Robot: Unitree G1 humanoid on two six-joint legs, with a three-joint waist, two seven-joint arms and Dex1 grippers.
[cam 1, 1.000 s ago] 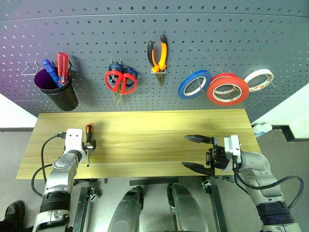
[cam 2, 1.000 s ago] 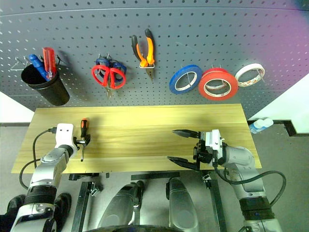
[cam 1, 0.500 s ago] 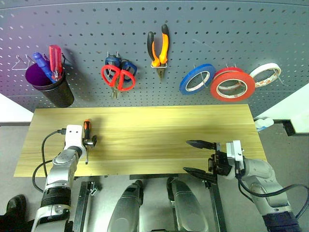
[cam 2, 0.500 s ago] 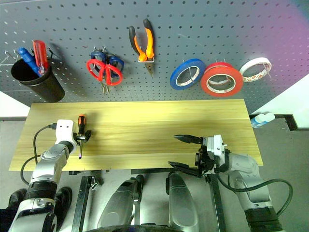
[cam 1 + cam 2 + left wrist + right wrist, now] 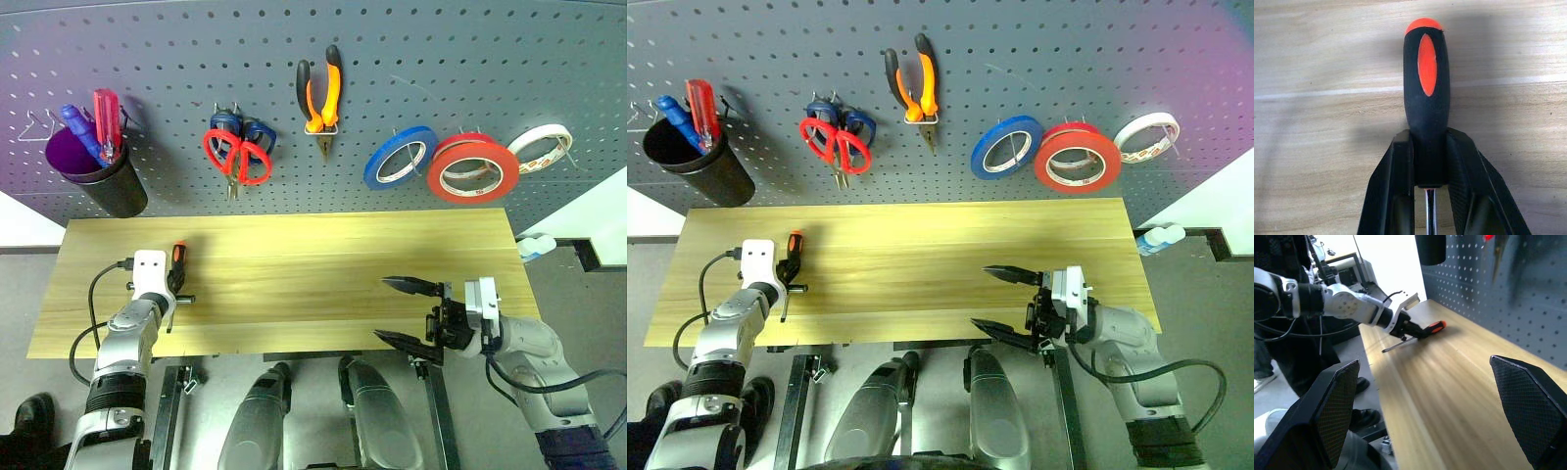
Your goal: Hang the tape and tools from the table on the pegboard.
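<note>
On the left part of the table [image 5: 323, 284], about midway between its front and back edges, our left gripper [image 5: 1428, 164] has its jaws clamped on the screwdriver [image 5: 1426, 93], low on the handle where the metal shaft begins. We judge it light and stiff; the rubbery black-and-orange grip should hold well, but the thin shaft would slip, so the handle is the right place. It lies flat on the wood. Our right gripper [image 5: 404, 311] hovers empty over the near right edge, fingers spread wide. Far behind, the pegboard [image 5: 392, 59] carries the other tools.
</note>
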